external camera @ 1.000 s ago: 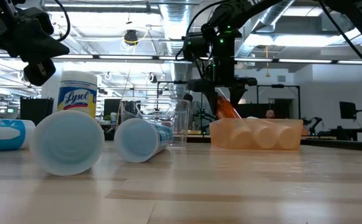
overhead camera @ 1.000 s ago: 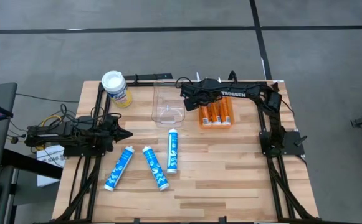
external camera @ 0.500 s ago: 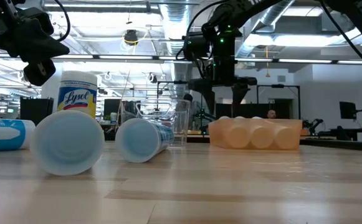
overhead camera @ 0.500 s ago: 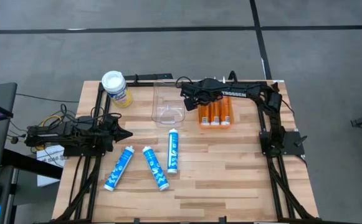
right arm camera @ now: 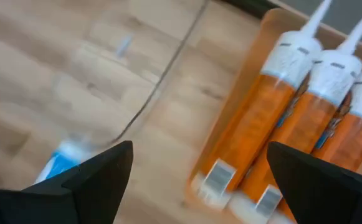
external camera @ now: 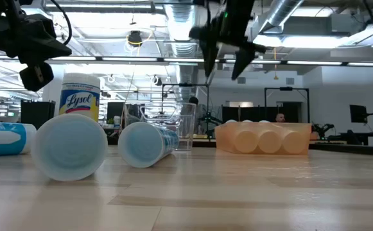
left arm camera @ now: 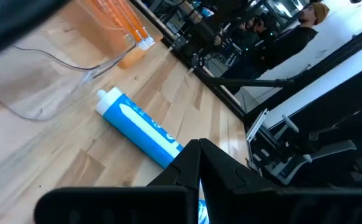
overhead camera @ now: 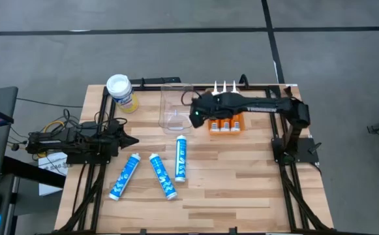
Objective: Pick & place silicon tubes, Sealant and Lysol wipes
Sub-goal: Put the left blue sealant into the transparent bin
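Orange sealant tubes (overhead camera: 226,123) lie in a tray just below right gripper (overhead camera: 196,116), fingers spread, holding nothing.

I see a wooden table (overhead camera: 241,189). Lysol wipes (overhead camera: 121,91) near far left corner; clear bin (overhead camera: 173,108) and orange tubes (overhead camera: 226,121) by far edge; three blue tubes (overhead camera: 151,173) mid-table.

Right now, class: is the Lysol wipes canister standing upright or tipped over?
Upright. The Lysol wipes canister stands with its label reading level, and the overhead view shows its round white lid.

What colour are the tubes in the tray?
Orange, with white nozzles; the sealant tubes show best in the right wrist view.
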Robot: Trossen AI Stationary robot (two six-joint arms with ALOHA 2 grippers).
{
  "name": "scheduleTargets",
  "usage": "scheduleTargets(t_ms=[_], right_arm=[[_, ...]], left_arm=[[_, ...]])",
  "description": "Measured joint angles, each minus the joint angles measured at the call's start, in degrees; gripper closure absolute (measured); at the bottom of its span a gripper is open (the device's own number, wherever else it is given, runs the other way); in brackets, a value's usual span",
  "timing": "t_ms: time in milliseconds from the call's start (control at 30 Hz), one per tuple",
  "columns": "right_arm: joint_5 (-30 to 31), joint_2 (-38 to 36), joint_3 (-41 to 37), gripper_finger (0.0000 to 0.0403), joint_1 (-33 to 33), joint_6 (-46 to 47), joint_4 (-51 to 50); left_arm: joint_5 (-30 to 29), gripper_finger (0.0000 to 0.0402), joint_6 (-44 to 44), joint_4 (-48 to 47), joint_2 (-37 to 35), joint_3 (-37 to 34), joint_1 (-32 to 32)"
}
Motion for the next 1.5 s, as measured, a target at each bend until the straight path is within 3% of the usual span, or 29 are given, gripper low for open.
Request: scheduleTargets(t_ms=[333, 633, 867, 1167, 1300, 1500], right_arm=[[1.78, -1.80, -0.04, 0.0043, 11.54, 8.61, -6.96], [9.42, -1.90, -0.09, 0.0044, 15.16, 17.73, -15.84], [11.42, -4.94, -0.17, 0.0044, 16.57, 5.44, -13.44], [15.73, -16.27, -1.34, 0.0044, 20.64, -6.29, -8.78], [15.61, -23.69, -7.92, 0.0044, 24.33, -11.95, 1.57], [15.46, -36.22, -24.41, 0.0044, 28.90, -15.69, 20.13]], left_arm=[[9.01, 0.0402, 1.29, 1.13, 0.00, 0.03, -0.02], [9.32, 0.0402, 3.84, 0.80, 6.15, 7.94, -0.24], [1.93, 0.0402, 7.76, -1.92, 21.29, 16.48, -2.55], [-4.55, 0.0402, 4.98, -17.24, 40.13, 29.03, -7.90], [-7.65, 0.0401, 0.84, -27.24, 45.43, 35.06, -10.65], [-9.73, 0.0402, -9.88, -39.93, 51.02, 40.84, -15.18]])
